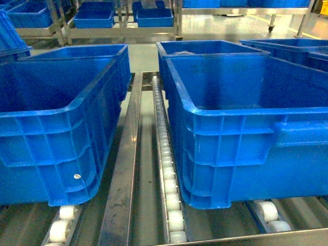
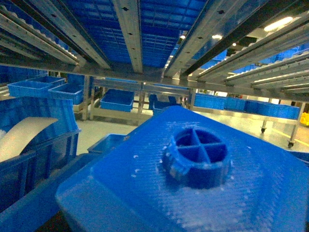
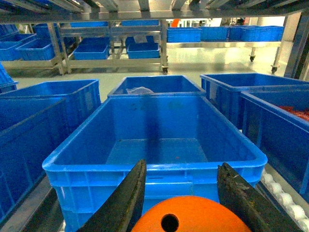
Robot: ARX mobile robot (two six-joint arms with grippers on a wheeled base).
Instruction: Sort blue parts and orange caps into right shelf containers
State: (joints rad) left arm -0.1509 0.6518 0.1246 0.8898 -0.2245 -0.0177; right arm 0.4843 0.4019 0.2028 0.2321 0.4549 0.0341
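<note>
Right gripper (image 3: 181, 193) clamped on orange cap (image 3: 190, 215), poised just before near rim of empty blue crate (image 3: 154, 166) on shelf (image 1: 123, 174), ready for dropping. Left gripper's opening: cannot tell.

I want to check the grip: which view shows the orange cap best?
The right wrist view: the orange cap sits between the right gripper fingers, before a blue crate. Head and left wrist views show no cap.

We see an orange cap (image 3: 190, 215) — flat top with a hole — just before the empty blue crate (image 3: 154, 166) on the roller shelf (image 1: 169, 205).
</note>
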